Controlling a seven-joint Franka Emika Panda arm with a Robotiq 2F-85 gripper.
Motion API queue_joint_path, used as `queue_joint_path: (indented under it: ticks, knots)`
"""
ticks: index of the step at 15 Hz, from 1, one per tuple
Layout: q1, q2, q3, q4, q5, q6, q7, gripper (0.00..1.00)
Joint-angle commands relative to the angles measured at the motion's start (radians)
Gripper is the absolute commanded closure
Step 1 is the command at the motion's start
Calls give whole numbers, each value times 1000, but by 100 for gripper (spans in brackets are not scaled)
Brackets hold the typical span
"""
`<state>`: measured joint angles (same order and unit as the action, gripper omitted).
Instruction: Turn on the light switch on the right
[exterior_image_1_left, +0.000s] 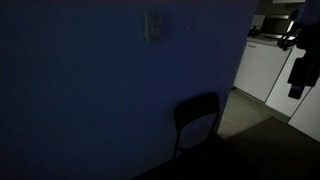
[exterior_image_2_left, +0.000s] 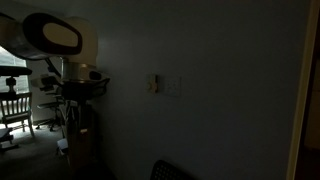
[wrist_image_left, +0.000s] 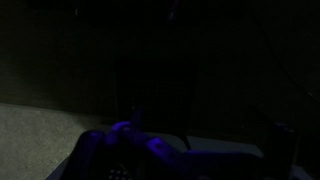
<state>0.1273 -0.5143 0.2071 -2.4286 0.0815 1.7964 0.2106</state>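
Observation:
The room is dark. Two switch plates sit side by side on the wall, seen in both exterior views; the left one (exterior_image_2_left: 154, 84) is small and the right one (exterior_image_2_left: 173, 87) blends into the wall. In an exterior view they show as a faint plate (exterior_image_1_left: 155, 25) high on the wall. My arm (exterior_image_2_left: 55, 35) hangs well away from the wall, its gripper (exterior_image_2_left: 86, 82) a dark shape not touching the switches. It also shows as a silhouette (exterior_image_1_left: 298, 62) at the right edge. The wrist view shows only dim purple-lit shapes (wrist_image_left: 125, 140); the jaws cannot be made out.
A dark chair (exterior_image_1_left: 197, 118) stands against the wall below the switches; its top also shows in an exterior view (exterior_image_2_left: 172, 171). A lit kitchen area with white cabinets (exterior_image_1_left: 262, 62) lies beyond the wall's edge. A wooden chair (exterior_image_2_left: 14, 108) stands near a window.

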Motion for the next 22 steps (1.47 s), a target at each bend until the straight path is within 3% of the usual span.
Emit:
queue_joint_path:
  ticks: [1, 9, 15, 16, 22]
  knots:
    - [10, 32, 7, 27, -88, -24, -70, 0]
    - [37, 141, 8, 138, -393, -102, -315, 0]
    - [33, 254, -40, 246, -607, 15, -602, 0]
    - [41, 195, -23, 198, -564, -24, -513, 0]
    - [46, 204, -25, 208, -569, -20, -512, 0]
